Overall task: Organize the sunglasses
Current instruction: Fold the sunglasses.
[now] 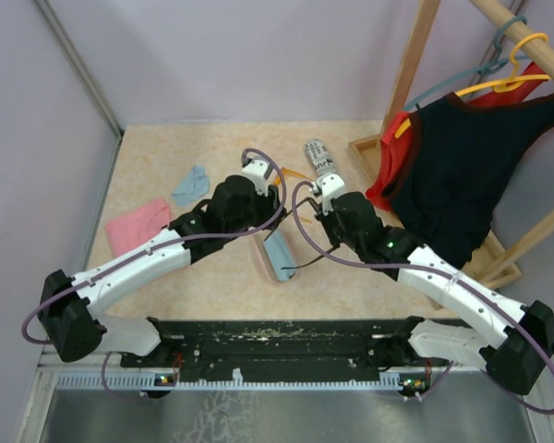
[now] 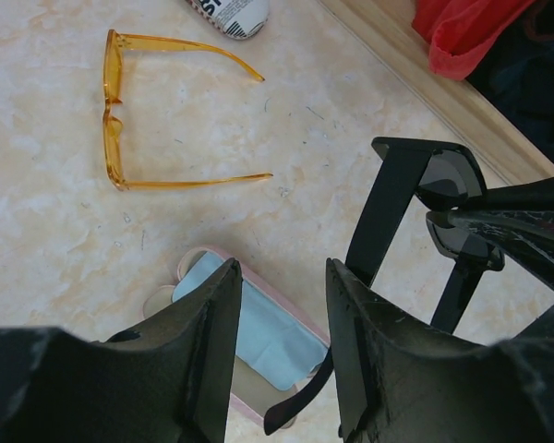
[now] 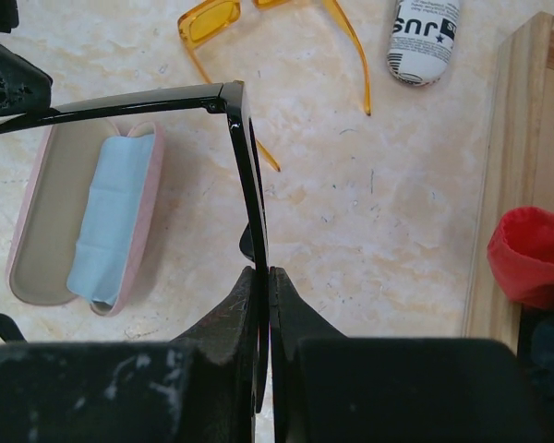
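Left gripper (image 2: pixel 282 277), fingers spread, sits at 1 temple of the black sunglasses (image 2: pixel 448 180), held aloft; I'd close softly and fold inward. Orange sunglasses (image 2: pixel 115 120) lie at 11 o'clock, pink case (image 3: pixel 46 212) open at 6. Right gripper (image 3: pixel 263 281) pinches the frame: hold steady.

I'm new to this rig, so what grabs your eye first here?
The black sunglasses, arms unfolded, are pinched in the shut right gripper, held up near the open pink case with its blue cloth. Beyond them, the orange sunglasses lie unfolded on the table.
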### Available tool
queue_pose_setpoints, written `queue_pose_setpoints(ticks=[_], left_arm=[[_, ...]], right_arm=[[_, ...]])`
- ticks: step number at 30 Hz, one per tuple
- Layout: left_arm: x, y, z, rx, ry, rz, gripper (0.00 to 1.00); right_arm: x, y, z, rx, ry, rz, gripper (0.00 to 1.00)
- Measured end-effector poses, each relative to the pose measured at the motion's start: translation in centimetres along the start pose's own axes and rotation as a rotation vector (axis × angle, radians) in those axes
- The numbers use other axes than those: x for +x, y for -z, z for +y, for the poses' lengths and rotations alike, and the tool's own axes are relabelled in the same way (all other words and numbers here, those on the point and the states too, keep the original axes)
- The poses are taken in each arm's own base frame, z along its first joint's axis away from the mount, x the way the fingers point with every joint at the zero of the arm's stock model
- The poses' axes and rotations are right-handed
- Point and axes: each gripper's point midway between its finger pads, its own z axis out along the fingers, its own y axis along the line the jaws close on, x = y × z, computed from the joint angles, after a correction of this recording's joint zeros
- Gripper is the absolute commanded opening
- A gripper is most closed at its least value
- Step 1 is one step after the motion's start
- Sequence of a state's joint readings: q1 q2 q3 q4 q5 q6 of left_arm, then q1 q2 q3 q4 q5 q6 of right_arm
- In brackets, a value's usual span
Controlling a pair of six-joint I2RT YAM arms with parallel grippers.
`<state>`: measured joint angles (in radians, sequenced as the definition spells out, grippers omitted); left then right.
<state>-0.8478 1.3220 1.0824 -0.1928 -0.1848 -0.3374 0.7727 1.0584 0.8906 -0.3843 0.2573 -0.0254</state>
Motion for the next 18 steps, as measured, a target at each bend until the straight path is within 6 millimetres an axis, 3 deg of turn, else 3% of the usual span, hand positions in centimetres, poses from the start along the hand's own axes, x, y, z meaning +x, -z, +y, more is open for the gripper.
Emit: queue_pose_setpoints(ticks=[8, 18], left_arm=[[1.1, -1.0, 0.2, -0.049, -0.022, 0.018, 0.47], [1.3, -2.2, -0.5, -0.076, -0.041, 0.026, 0.46]], right_arm=[[-0.6, 0.0, -0.7, 0.049, -0.025, 0.003, 0.00], [0.2, -0.7, -0.4, 0.065, -0.076, 0.040, 0.00]])
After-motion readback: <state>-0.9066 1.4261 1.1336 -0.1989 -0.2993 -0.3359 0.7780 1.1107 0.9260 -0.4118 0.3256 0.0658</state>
